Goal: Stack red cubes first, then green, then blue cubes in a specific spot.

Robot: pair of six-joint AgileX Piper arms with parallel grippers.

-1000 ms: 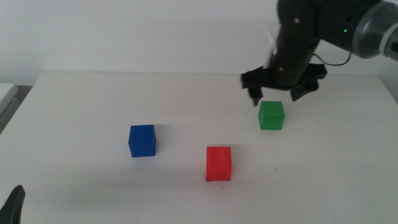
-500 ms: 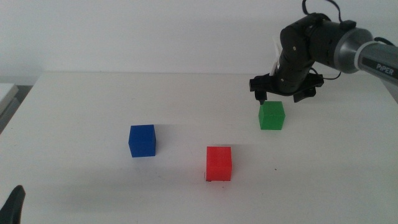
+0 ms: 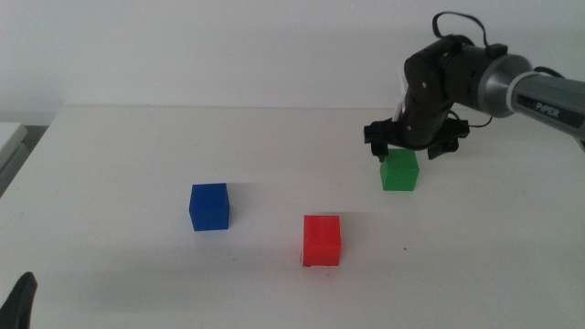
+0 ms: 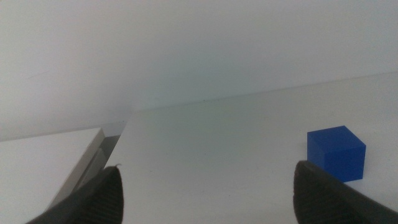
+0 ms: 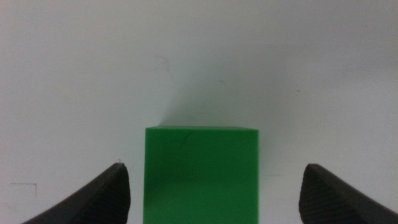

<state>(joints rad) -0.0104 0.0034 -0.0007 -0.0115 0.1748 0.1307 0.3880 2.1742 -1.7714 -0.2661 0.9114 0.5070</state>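
The green cube [image 3: 399, 170] rests on the white table at the right, and my right gripper [image 3: 409, 143] hovers open just above and behind it. In the right wrist view the green cube [image 5: 201, 172] lies between the two spread jaws, which stand well clear of its sides. The red cube [image 3: 322, 239] sits alone near the table's middle front, with nothing on it. The blue cube [image 3: 209, 206] stands to its left, and the blue cube [image 4: 336, 152] also shows in the left wrist view. My left gripper [image 3: 20, 302] waits open at the bottom left corner.
The white table's left edge [image 4: 93, 165] runs beside my left gripper. A black cable loops above the right arm [image 3: 512, 78]. Bare tabletop separates the three cubes.
My right gripper has come down towards the green cube and drawn back a little, its arm swinging lower. The cubes and the left arm have not moved.
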